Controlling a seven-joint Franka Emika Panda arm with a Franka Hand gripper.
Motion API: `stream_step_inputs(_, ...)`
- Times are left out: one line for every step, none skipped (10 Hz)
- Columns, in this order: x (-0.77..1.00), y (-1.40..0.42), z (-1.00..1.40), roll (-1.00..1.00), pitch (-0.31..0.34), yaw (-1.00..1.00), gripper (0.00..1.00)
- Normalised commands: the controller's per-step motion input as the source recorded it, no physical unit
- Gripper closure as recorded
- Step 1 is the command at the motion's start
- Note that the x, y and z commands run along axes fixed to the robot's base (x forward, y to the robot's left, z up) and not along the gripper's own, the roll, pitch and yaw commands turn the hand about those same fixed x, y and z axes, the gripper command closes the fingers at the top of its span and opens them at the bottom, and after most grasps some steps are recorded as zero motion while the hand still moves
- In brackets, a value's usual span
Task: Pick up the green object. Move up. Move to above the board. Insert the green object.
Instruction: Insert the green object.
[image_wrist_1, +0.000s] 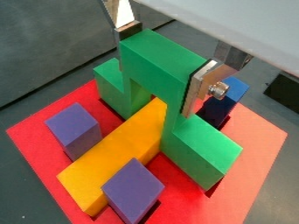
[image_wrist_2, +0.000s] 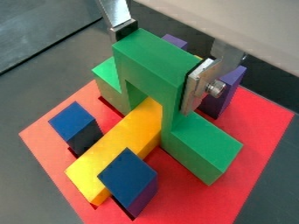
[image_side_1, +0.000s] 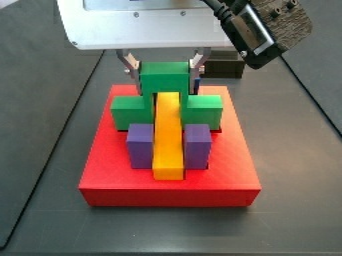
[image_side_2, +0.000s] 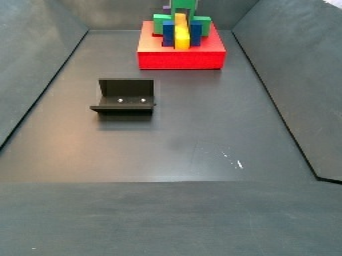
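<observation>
Gripper (image_wrist_1: 158, 63) clamped on the green object (image_wrist_1: 163, 96) straddling the yellow bar (image_wrist_1: 117, 153) on the board (image_side_1: 167, 185), apparently seated, fixture (image_side_2: 124, 98) visible in both side views, well apart.

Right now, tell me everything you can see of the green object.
The green object is a solid, matte, arch-like block: one raised middle cube joined to two lower side cubes. It stands upright on the red board, straddling the long yellow bar, which runs under its middle. The gripper holds the raised cube, a silver finger flat against each side. Blue and purple posts stand close by.
</observation>
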Motion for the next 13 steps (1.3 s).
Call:
stream_step_inputs(0.21, -0.13, -0.44, 0.02, -0.074, 0.0, 1.0)
stream_step_inputs(0.23, -0.04, -0.41, 0.06, -0.004, 0.0, 1.0)
stream_step_inputs(0.17, 0.0, -0.33, 0.09, 0.0, 0.02, 1.0)
stream_step_inputs(0.04, 0.0, -0.24, 0.13, 0.0, 0.07, 1.0)
stream_step_inputs(0.0, 0.0, -0.22, 0.16, 0.0, 0.07, 1.0)
stream_step_inputs(0.0, 0.0, -0.22, 0.14, 0.0, 0.07, 1.0)
stream_step_inputs(0.0, 0.0, -0.21, 0.13, 0.0, 0.04, 1.0)
stream_step_inputs(0.0, 0.0, -0.22, 0.13, 0.0, 0.03, 1.0)
stream_step_inputs(0.03, 0.0, -0.44, 0.07, -0.029, 0.0, 1.0)
stream_step_inputs(0.2, -0.05, -0.58, 0.01, 0.0, 0.0, 1.0)
stream_step_inputs(0.19, -0.05, -0.53, 0.02, 0.0, 0.0, 1.0)
stream_step_inputs(0.19, -0.05, -0.52, 0.02, 0.0, 0.0, 1.0)
stream_step_inputs(0.2, -0.13, -0.57, 0.0, 0.0, 0.0, 1.0)
